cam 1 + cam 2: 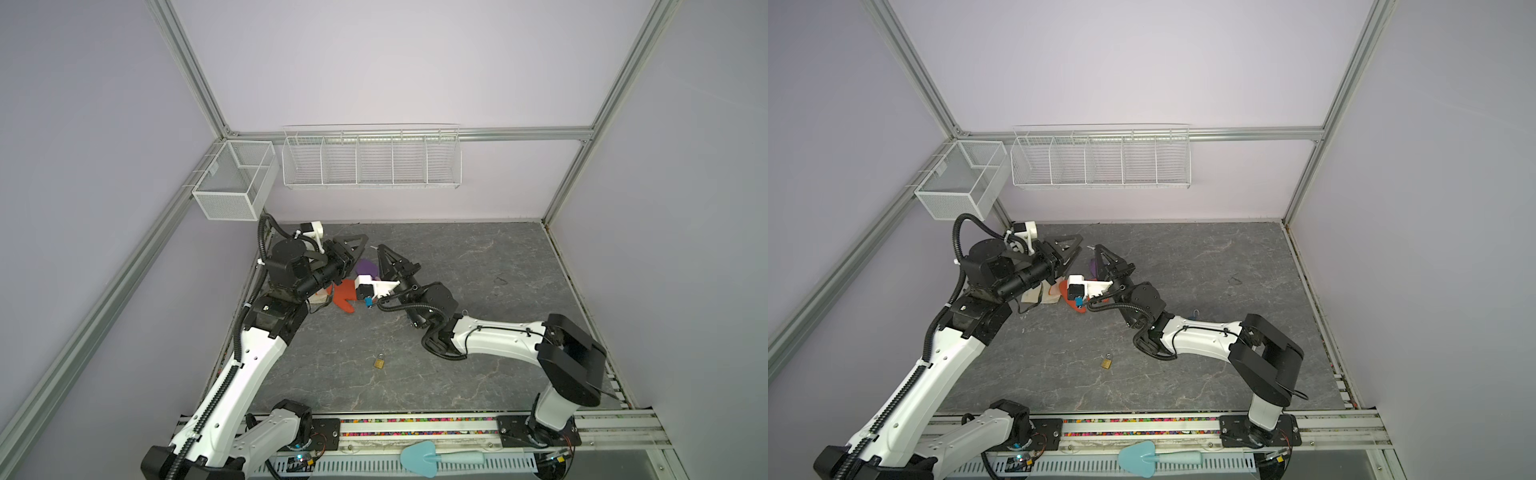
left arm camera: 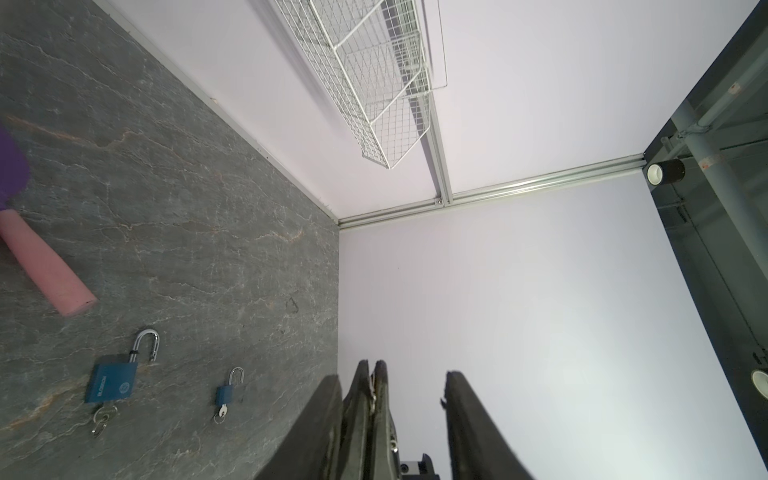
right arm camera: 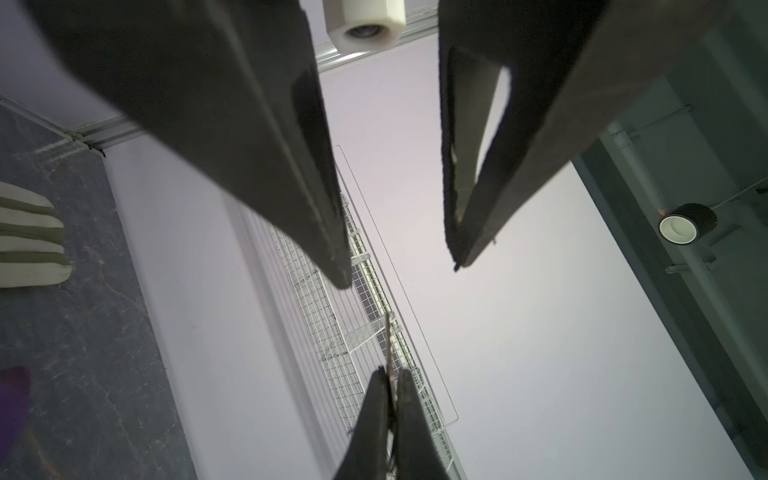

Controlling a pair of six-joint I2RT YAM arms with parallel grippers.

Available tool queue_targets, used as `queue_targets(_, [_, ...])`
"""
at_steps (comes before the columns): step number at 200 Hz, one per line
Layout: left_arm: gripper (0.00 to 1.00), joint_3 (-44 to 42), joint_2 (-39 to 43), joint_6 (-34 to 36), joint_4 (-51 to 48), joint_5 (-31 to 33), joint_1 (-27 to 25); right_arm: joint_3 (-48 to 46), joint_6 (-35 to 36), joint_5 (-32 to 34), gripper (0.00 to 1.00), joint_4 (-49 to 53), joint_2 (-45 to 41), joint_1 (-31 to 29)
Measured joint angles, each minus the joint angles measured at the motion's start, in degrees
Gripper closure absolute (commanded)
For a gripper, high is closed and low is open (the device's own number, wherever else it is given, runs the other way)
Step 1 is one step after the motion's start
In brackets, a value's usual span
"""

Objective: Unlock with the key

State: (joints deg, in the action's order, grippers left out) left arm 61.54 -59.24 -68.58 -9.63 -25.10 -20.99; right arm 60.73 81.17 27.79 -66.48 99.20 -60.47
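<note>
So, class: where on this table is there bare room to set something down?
Bare: the table's right rear, between the right arm and the side wall; also the front strip around the brass padlock. Crowded: rear left, where left gripper and right gripper meet by the orange mitt.

In a top view, centre left of the frame, a purple rounded object is largely covered by the right gripper and the white plastic camera housing, which also hides part of the flat orange-red shape. The small brass padlock, lower middle, is too small to show its keyhole. In the right wrist view, the thin metal sliver in that gripper appears edge-on, its shape untellable
</note>
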Motion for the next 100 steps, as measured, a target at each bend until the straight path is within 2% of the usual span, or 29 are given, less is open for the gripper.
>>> queue_targets(25, [0.64,0.02,-0.68,1.90,-0.83,-2.49,0.00,1.11,2.40,0.00,0.94,-1.20,1.38,-0.42])
queue_targets(75, [0.81,0.74,-0.72,4.72,-2.54,-4.72,0.00,2.29,4.31,-0.15,0.94,-1.11,2.73,-0.57])
queue_targets(100, [0.81,1.68,-0.92,6.38,-4.13,-4.68,0.00,2.29,5.03,-0.17,0.94,-1.22,2.73,-0.63])
